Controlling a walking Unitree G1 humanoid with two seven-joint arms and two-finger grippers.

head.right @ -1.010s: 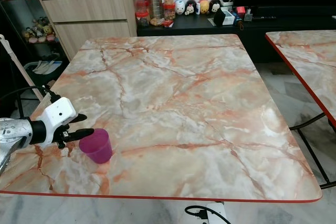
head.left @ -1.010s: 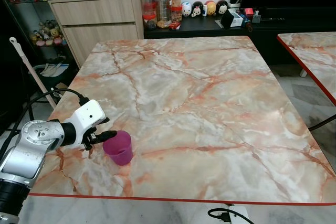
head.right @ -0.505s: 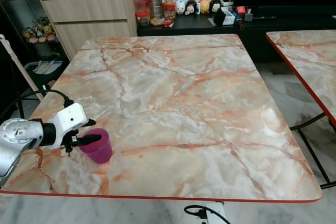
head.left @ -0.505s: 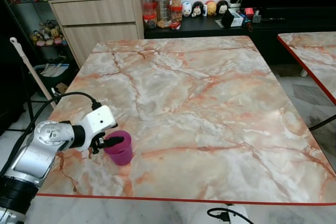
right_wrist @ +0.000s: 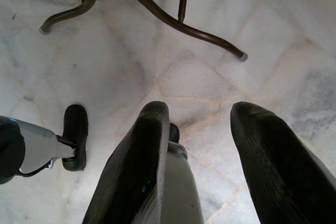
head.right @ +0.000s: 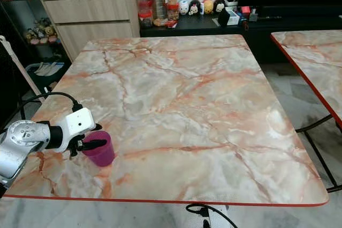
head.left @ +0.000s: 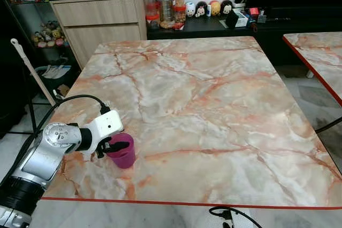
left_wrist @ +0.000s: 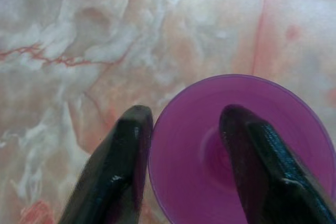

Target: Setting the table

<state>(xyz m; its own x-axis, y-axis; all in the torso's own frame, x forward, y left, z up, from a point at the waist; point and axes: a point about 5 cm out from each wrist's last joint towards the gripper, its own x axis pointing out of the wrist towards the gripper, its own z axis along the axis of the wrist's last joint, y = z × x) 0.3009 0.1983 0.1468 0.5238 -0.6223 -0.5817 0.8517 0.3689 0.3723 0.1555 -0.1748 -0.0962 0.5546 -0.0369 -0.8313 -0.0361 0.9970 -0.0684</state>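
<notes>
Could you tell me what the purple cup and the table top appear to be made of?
The purple cup looks like thin plastic: translucent magenta wall, smooth, slightly glossy. The left end effector has one finger inside the rim and one outside. The table top looks marble-patterned, probably printed laminate, given its red edge band and even sheen.

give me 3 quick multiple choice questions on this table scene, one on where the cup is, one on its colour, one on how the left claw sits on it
1. Where is the cup?
A. near the table's front left corner
B. at the table's centre
C. on the floor

2. What colour is the cup?
A. green
B. purple
C. white

3. How does the left claw meet the cup?
A. closed, well above it
B. straddling the rim, one finger inside, one outside
C. both fingers inside

Answers: 1 A, it stands by the near left edge; 2 B, walls and bottom are purple; 3 B, the left wrist view shows the rim between the fingers.
</notes>
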